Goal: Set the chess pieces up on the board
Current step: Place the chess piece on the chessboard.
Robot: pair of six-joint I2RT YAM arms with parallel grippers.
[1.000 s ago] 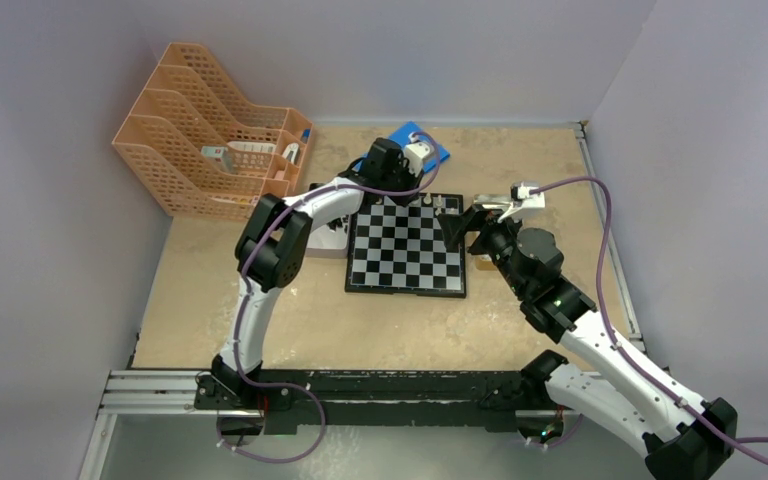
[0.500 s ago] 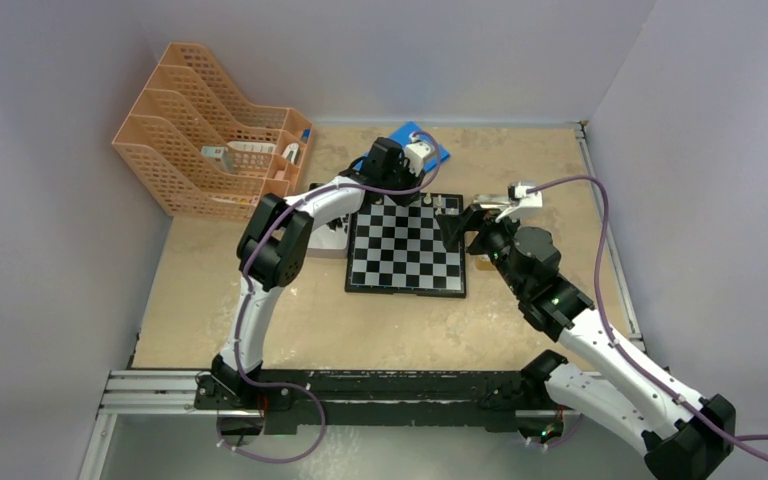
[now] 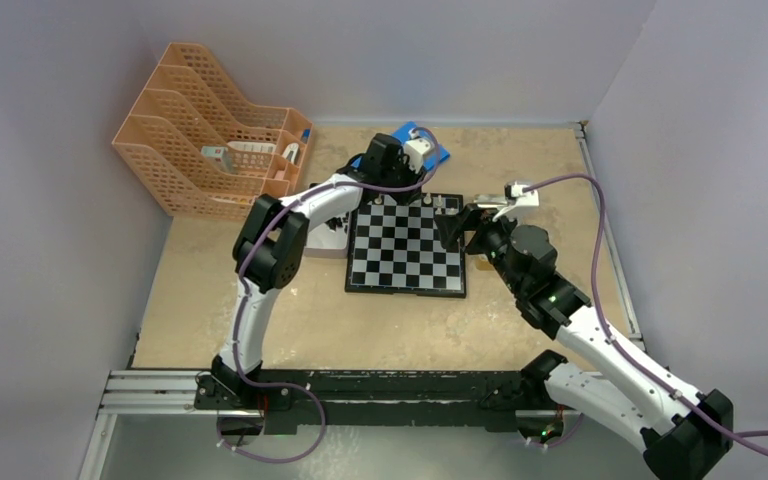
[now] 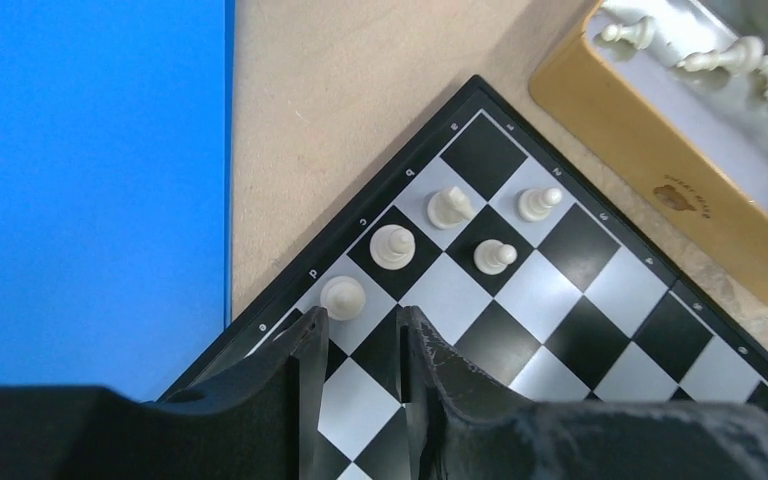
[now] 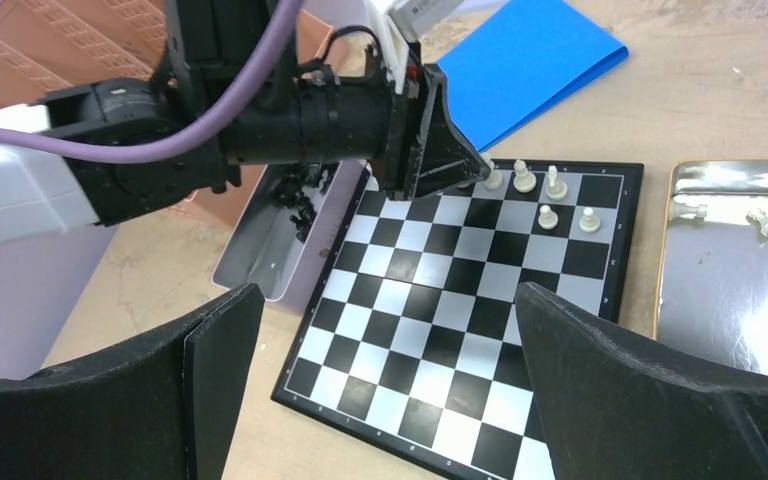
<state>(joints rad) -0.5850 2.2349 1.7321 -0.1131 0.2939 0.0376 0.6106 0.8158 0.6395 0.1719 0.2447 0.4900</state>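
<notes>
A silver tin (image 5: 270, 250) lies against the left edge of the chessboard (image 3: 407, 255) and holds a heap of black pieces (image 5: 300, 195). Beside the board's right edge is a shallow gold-rimmed tray (image 4: 650, 150) with several loose white pieces (image 4: 628, 32) lying in it. Its middle is hidden under the right arm in the top view. An orange file rack (image 3: 200, 130) stands at the far left corner of the desk (image 3: 260, 320), with a few small things in its compartments that are too small to name. A plain blue sheet (image 4: 90, 170) lies flat just beyond the board's far edge. The board sits in the middle of the desk, and five cream-white pieces (image 4: 393, 246) stand upright near its far right corner. Three are on the edge row with the corner square itself bare, and two are on the row next to it. The left arm reaches over the tin to the far edge of the board. The left gripper (image 4: 360, 318) points down at the edge row, its jaws narrowly parted with only board squares showing between them, and one fingertip is just beside the innermost of the three edge pieces. The right arm bends in from the right. The right gripper (image 5: 390, 295) hangs above the board's right half, facing the left one, jaws spread wide and holding nothing.
</notes>
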